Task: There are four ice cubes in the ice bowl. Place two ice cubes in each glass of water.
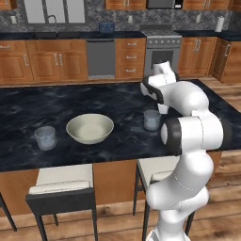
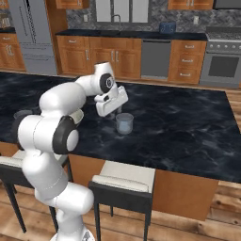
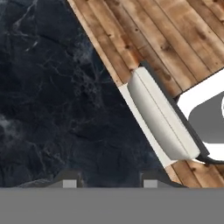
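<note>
on the counter (image 1: 70,101), ice bowl (image 1: 90,128) sits between two glasses (image 1: 45,137).

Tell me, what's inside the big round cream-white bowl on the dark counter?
The wide cream-white bowl looks bare inside from the left base view: just its smooth pale hollow. The near wall hides part of the bottom, and tiny ice cubes would be too small and pale to make out there.

Cream-white ice bowl (image 1: 89,128), pale bluish glasses (image 1: 45,137), black marbled counter (image 1: 56,106), orange-brown cabinets (image 1: 47,61)
</note>
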